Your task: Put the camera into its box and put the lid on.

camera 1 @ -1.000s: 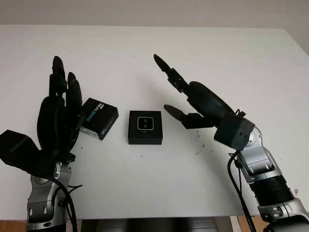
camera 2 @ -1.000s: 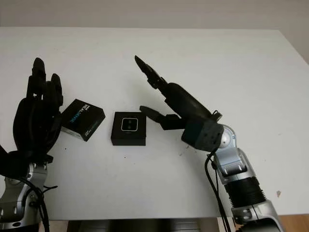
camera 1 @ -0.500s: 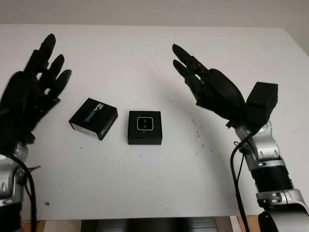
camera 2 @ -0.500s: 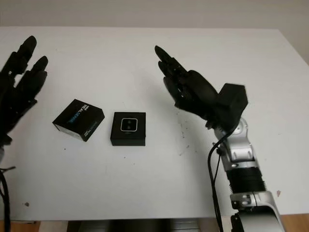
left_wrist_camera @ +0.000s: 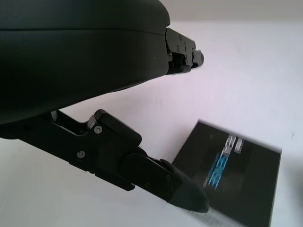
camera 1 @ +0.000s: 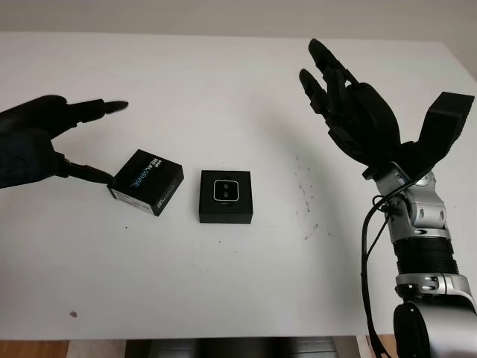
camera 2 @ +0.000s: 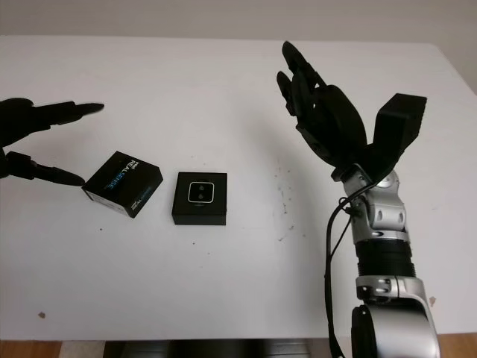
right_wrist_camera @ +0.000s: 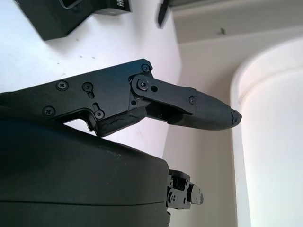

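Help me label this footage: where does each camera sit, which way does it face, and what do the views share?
Left eye view: on the head, looking forward and down at the table, both hands showing.
Right eye view: beside it, same scene; box with camera inside.
Left wrist view: at the left wrist, facing the lid past the open left hand.
Right wrist view: at the right wrist, past the open right hand, raised above the table.
Shared: the lid, beside the left hand.

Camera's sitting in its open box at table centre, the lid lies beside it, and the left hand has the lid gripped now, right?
Not gripped. In the left eye view the left hand is open beside the lid, one fingertip at its edge. The rest stands: the camera sits in its open box, lid beside it.
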Action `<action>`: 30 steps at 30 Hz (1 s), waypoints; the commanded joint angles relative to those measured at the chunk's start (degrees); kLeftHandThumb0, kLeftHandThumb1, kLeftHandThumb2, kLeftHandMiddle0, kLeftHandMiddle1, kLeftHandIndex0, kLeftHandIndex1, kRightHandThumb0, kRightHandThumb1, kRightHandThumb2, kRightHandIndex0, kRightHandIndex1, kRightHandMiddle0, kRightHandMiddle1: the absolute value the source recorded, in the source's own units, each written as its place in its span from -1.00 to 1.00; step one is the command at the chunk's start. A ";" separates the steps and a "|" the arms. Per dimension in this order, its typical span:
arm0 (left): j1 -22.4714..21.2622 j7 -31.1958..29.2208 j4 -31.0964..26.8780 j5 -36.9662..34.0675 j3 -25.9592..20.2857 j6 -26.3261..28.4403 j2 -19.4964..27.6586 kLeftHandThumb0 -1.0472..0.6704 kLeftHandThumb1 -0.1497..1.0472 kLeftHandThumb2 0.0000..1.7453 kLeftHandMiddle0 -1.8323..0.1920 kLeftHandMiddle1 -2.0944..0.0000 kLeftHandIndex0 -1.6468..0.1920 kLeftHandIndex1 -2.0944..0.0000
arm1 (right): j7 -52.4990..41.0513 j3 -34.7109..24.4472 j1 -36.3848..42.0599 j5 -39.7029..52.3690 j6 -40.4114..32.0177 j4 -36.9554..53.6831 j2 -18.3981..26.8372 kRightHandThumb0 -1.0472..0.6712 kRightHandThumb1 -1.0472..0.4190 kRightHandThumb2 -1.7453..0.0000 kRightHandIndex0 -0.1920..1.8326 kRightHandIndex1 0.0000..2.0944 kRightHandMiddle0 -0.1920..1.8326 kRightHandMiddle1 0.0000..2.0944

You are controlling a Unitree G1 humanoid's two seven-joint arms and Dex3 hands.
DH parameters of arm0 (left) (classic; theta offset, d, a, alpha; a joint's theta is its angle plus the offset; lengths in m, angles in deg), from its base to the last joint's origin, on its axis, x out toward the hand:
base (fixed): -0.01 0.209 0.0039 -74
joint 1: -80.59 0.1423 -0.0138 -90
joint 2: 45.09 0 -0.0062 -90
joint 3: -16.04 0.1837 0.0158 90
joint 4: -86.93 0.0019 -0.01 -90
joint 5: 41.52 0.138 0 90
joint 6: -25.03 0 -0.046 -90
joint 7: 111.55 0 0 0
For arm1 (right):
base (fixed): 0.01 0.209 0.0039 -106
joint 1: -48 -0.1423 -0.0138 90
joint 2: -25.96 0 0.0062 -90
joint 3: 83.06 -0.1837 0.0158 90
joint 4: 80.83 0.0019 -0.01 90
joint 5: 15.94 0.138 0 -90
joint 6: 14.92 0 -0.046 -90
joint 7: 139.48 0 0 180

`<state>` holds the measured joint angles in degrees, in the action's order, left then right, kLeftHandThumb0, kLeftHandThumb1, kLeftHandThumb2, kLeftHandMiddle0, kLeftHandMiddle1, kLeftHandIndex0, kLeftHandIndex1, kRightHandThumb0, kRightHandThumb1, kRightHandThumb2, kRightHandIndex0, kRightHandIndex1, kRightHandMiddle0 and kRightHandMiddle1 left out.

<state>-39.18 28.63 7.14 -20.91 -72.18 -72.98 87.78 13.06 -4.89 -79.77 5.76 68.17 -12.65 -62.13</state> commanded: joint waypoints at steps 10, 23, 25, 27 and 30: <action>-5.43 2.59 4.59 7.04 6.69 -4.99 -3.55 -0.56 0.68 -0.93 0.93 0.96 0.98 0.99 | 2.71 -1.34 0.41 -0.08 0.46 1.88 -1.00 -0.73 -1.00 0.13 -1.00 -1.00 -1.00 -1.00; -10.04 7.70 13.68 11.51 9.98 -13.00 -5.99 -0.58 0.72 -0.94 0.89 0.94 0.97 0.97 | 6.50 0.16 3.24 -2.75 1.25 5.17 -3.61 -0.70 -1.00 0.10 -1.00 -1.00 -1.00 -1.00; -11.00 7.65 14.32 12.07 10.43 -13.52 -6.16 -0.57 0.72 -0.94 0.88 0.93 0.96 0.96 | 6.71 0.19 3.25 -2.89 1.30 5.18 -3.84 -0.70 -1.00 0.11 -1.00 -1.00 -1.00 -1.00; -12.15 6.81 14.85 12.52 11.13 -13.80 -6.31 -0.52 0.70 -0.94 0.87 0.93 0.94 0.95 | 6.94 0.20 3.34 -3.03 1.44 5.24 -3.98 -0.68 -1.00 0.10 -1.00 -1.00 -1.00 -1.00; -13.13 5.58 15.50 12.65 11.96 -14.79 -6.27 -0.46 0.66 -0.95 0.84 0.93 0.89 0.93 | 6.76 0.30 3.41 -3.14 1.19 5.40 -3.81 -0.67 -1.00 0.09 -1.00 -1.00 -1.00 -1.00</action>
<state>-51.05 34.65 22.39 -8.36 -60.92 -87.31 81.66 19.91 -4.68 -76.81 2.86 68.88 -8.29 -66.13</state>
